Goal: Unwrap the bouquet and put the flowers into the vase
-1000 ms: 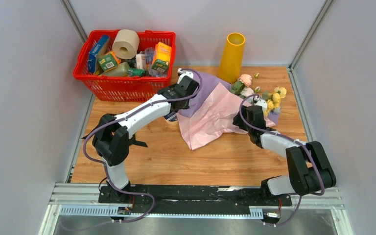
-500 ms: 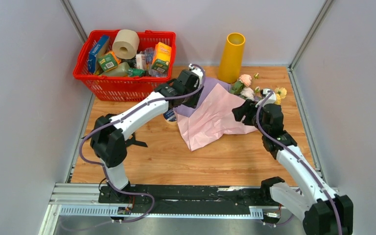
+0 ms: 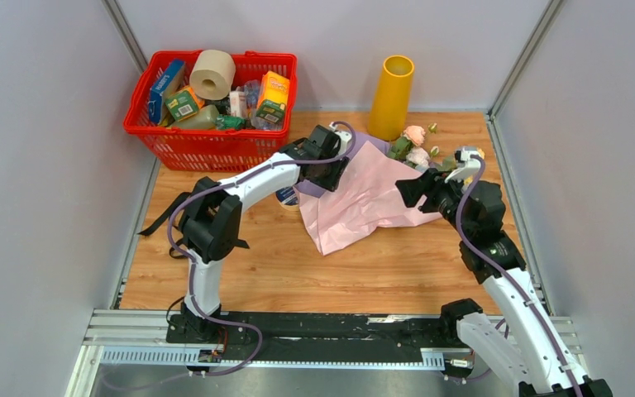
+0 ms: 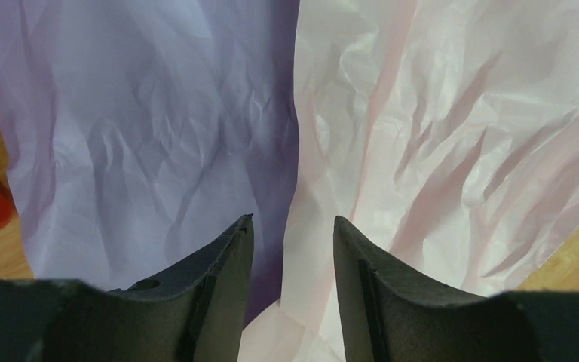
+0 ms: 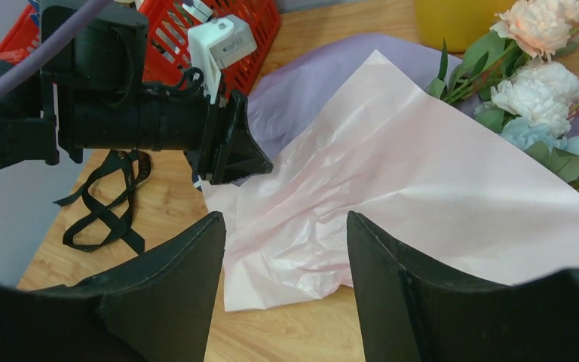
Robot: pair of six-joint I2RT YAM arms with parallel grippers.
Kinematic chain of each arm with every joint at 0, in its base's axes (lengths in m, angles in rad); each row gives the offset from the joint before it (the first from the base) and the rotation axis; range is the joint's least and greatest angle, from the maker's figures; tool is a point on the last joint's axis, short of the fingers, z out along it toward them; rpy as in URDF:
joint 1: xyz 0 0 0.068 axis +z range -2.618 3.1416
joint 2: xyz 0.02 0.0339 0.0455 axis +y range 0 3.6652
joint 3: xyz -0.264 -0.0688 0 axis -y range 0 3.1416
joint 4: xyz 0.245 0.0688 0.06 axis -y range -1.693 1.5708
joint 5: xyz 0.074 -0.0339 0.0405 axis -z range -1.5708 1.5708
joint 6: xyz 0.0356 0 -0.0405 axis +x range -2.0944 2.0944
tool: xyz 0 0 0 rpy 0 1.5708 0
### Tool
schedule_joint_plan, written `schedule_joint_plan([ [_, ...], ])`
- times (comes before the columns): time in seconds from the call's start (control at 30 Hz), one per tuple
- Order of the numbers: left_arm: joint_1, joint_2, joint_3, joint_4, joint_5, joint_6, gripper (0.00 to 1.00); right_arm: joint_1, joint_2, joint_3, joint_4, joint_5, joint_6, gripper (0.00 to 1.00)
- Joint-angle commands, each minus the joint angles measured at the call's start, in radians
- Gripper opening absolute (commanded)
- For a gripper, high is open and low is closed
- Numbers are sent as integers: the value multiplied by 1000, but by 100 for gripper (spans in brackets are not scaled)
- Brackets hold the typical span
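Both arms have shifted over the last second. The right arm has lifted, and its wrist now sits much higher with the right gripper pointing left across the wrapping. The left arm has reached farther right, so the left gripper hangs over the line where the two sheets meet.

The left gripper's fingers stand apart with nothing between them. The lilac sheet lies under the left finger and the pink sheet under the right one. Whether the tips touch the paper is hard to judge from the wrist view. The right gripper is also spread wide and empty, above the near right edge of the pink sheet, facing the left gripper across it.

The wrapping lies opened out and crumpled on the table, pink over lilac. The flowers rest on its far right end, blooms toward the right wall and green stems pointing left onto the paper. The vase stands upright just beyond them at the far edge, with no stems in it. The black ribbon lies loose on the wood at the left, near the red basket.
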Motion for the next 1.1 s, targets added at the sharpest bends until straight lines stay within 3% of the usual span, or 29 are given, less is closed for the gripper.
schedule_joint_plan([
  [0.0, 0, 7, -4, 78, 64, 15, 52, -3, 6, 55, -42, -8, -26, 63],
  [0.4, 0, 34, -54, 116, 103, 13, 48, -3, 17, 132, -59, -54, 6, 63],
  [0.53, 0, 22, -62, 122, 129, 10, 41, -3, 9, 142, -67, -50, 1, 63],
  [0.63, 0, -1, -85, 140, 136, 5, 25, -5, 8, 142, -70, -50, 5, 63],
  [0.77, 0, -38, -99, 142, 166, -8, 13, -5, 5, 133, -71, -43, 6, 64],
  [1.07, -45, -191, -223, 231, 241, -77, 3, -5, 23, 142, -70, -20, 28, 64],
])
